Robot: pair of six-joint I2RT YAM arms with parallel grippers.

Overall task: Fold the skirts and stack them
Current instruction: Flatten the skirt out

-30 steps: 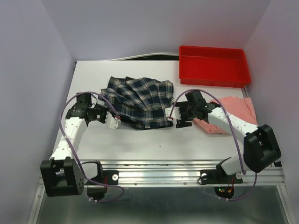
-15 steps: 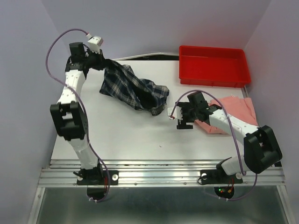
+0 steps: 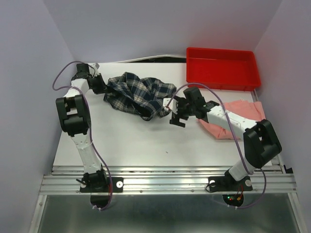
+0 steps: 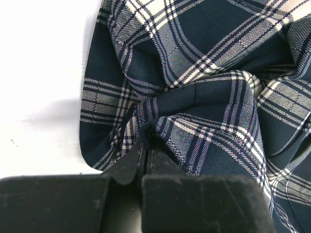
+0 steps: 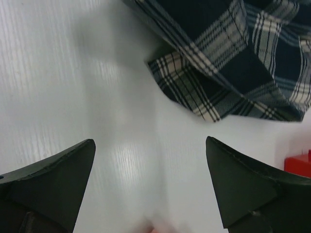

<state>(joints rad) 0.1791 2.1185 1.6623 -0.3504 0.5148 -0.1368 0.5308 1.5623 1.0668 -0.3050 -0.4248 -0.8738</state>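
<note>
Since half a second ago the plaid skirt (image 3: pixel 141 94) has come down from mid-air and now lies bunched on the left and middle of the table (image 3: pixel 136 141). The left gripper (image 4: pixel 146 145) is clamped on a fold of it. The right gripper (image 5: pixel 149 141) is spread wide and empty, just beside the skirt's near corner. The pink skirt (image 3: pixel 240 116) lies well apart, at the right. Judgement: flattening is in hand. The next move calls for the right gripper to take that corner.

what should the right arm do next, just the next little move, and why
Probably ease the open right hand forward onto the nearest hem of the plaid skirt and close. The skirt lies bunched, the left hand is shut on its far-left edge, and the right hand hovers over bare table just short of it.
</note>
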